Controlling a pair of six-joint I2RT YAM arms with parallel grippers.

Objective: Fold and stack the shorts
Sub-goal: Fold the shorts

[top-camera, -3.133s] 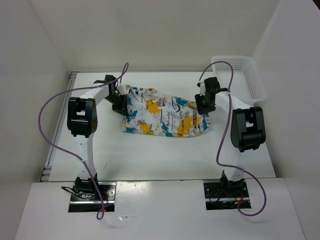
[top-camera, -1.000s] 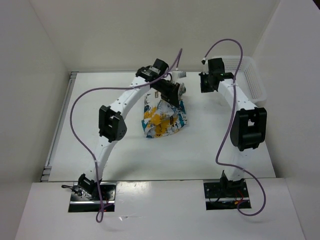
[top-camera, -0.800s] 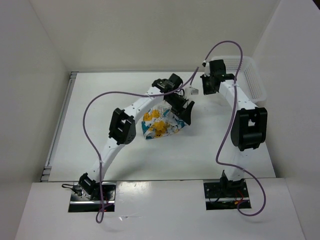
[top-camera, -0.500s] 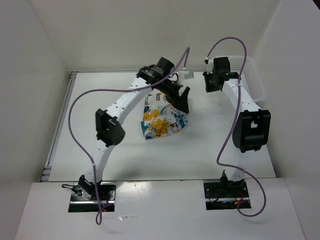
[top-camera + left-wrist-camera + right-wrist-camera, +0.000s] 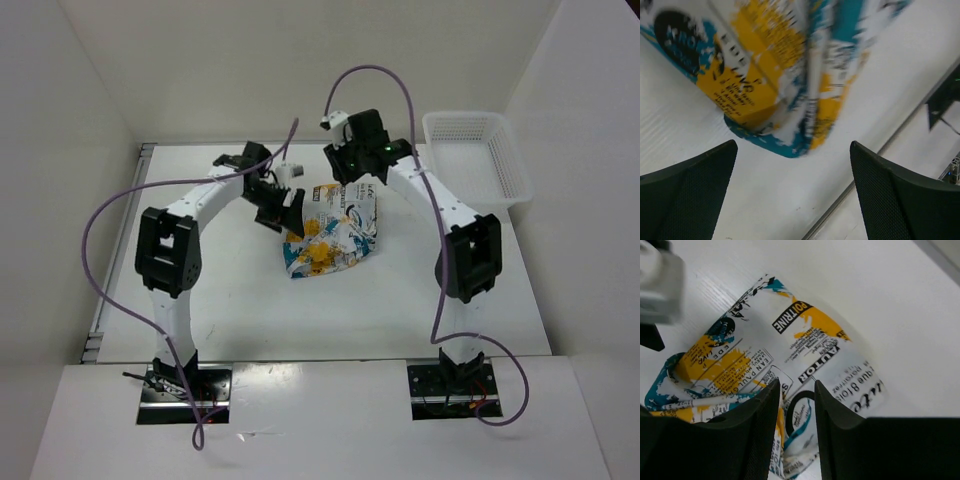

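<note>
- The shorts (image 5: 330, 230) lie folded in a bundle mid-surface (image 5: 250, 310), between the two arms.
- The left fingers (image 5: 690, 185) stand wide apart and empty, just beside the bundle's left edge.
- The right fingers (image 5: 755, 425) hang over its far end, parted narrowly, gripping nothing.
- A white mesh basket (image 5: 510, 160) sits far right.

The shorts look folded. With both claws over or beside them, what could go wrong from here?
The right gripper hangs well above the shorts, jaws only slightly apart. As it comes back down, it might catch the top layer and drag the fold open. The left gripper, wide open at the bundle's edge, might nudge the loose-looking pile askew.
</note>
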